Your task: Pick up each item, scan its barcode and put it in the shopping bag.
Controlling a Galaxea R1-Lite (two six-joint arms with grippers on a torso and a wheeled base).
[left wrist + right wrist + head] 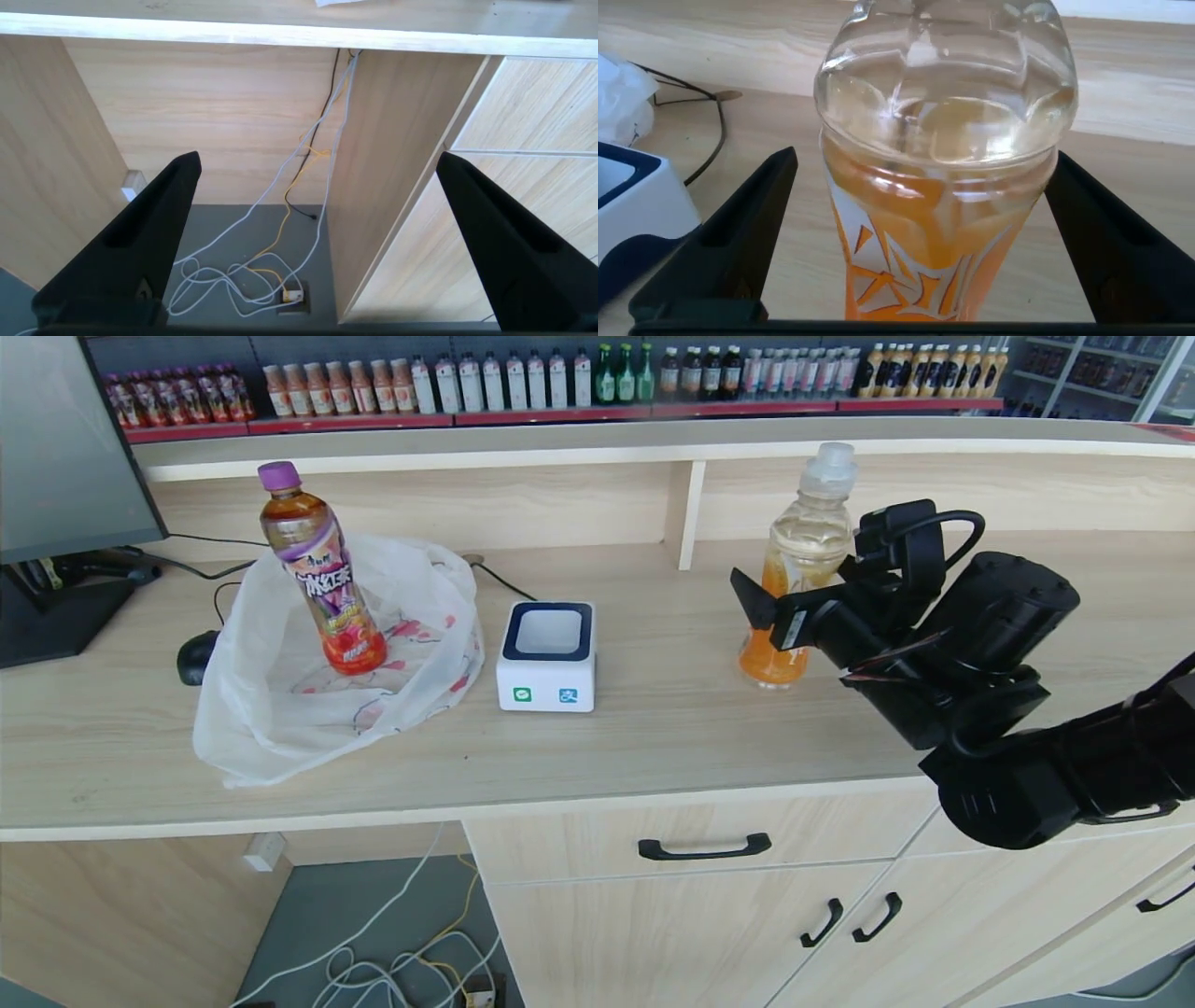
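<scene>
Clear bottle [805, 537] with white cap, orange label, standing upright.

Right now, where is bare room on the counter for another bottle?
Bare counter lies between the barcode scanner and the orange drink bottle, and along the front edge. Crowded at left: shopping bag, tea bottle, mouse.

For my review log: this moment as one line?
right gripper open around orange bottle | left gripper open in front of counter | purple-capped bottle upright in shopping bag

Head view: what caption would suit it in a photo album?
Open right gripper flanks an orange drink bottle on the counter; a purple-capped bottle stands in the shopping bag beside the white scanner.
</scene>
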